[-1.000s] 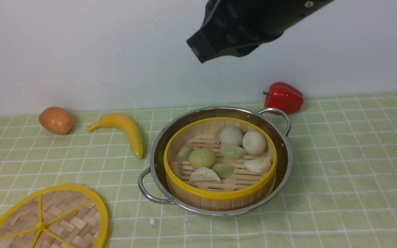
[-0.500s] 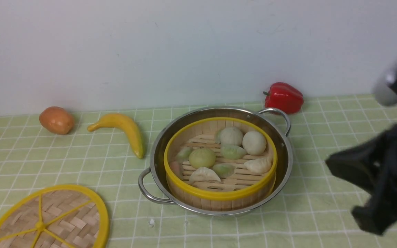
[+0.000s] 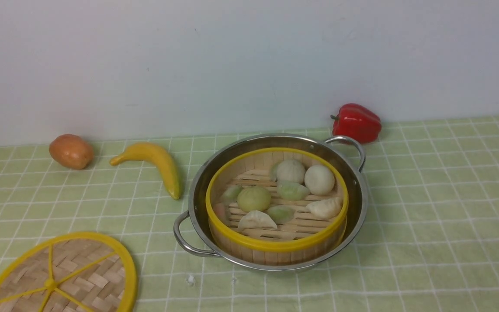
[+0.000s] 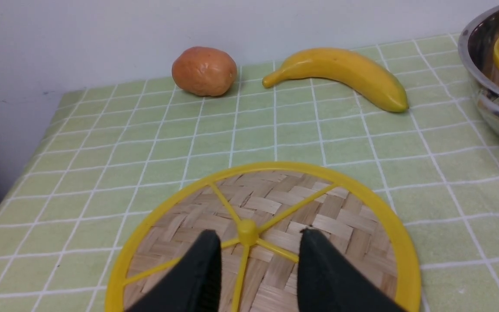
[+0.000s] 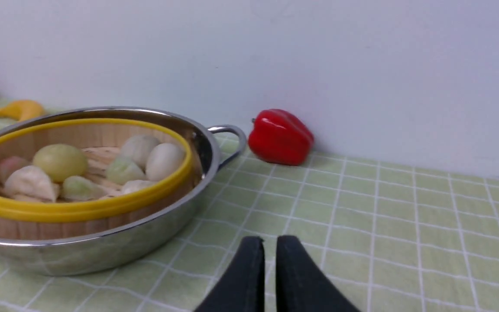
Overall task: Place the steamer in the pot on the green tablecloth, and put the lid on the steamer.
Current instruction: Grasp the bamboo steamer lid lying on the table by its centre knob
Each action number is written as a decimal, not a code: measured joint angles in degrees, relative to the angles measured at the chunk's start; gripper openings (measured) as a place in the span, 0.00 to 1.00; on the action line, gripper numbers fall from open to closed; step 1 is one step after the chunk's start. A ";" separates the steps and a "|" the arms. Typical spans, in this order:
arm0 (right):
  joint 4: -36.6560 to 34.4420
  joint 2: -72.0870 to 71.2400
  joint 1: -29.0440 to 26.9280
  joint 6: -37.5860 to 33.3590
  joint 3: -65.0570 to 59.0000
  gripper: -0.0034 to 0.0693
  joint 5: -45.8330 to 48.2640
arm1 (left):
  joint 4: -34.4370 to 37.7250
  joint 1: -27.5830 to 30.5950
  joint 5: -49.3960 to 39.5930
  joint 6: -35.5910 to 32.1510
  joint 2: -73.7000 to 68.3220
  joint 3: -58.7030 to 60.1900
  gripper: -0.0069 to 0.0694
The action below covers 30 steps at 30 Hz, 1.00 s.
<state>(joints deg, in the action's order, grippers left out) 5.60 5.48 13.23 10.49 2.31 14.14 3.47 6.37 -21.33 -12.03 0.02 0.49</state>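
**STATUS: STEAMER IN POT, LID ON CLOTH**

1. Steamer. The steamer (image 3: pixel 275 245) sits upright inside the pot (image 3: pixel 359 190), with its yellow rim standing above the steel rim. It holds pale and green dumplings and buns and is uncovered.

2. Pot. The pot stands on the green tablecloth (image 3: pixel 448 195), which covers the worktop. A red pepper (image 3: pixel 356 122) lies just behind its far right handle. A banana (image 3: pixel 154 160) lies near its left side, with a potato (image 3: pixel 71 151) further left.

3. Lid. The lid (image 3: pixel 59 277) lies flat on the cloth at the near left, apart from the pot.

4. Left gripper (image 4: pixel 260 234). Its fingers (image 4: pixel 202 268) are spread and grasp nothing. They stand over the lid, one on each side of the yellow hub. Whether the tips touch the weave cannot be told.

5. Right gripper (image 5: pixel 270 238). Its fingers are parted by only a narrow slit, with nothing between them. They hang over bare cloth on the right of the pot, clear of its wall and handle.
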 joint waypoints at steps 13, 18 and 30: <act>-0.76 -5.23 -4.84 1.04 -1.87 0.21 7.26 | 0.00 0.00 0.05 0.00 0.00 0.00 0.41; -0.76 -5.23 -4.84 1.04 -1.92 0.23 7.26 | 0.00 0.00 0.05 0.00 0.00 0.00 0.41; -0.81 -5.23 -4.84 1.04 -1.98 0.28 7.26 | 0.00 0.00 0.05 0.01 0.00 0.00 0.41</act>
<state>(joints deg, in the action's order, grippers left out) 4.79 0.26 8.40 11.53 0.33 21.40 3.47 6.37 -21.28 -12.02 0.02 0.49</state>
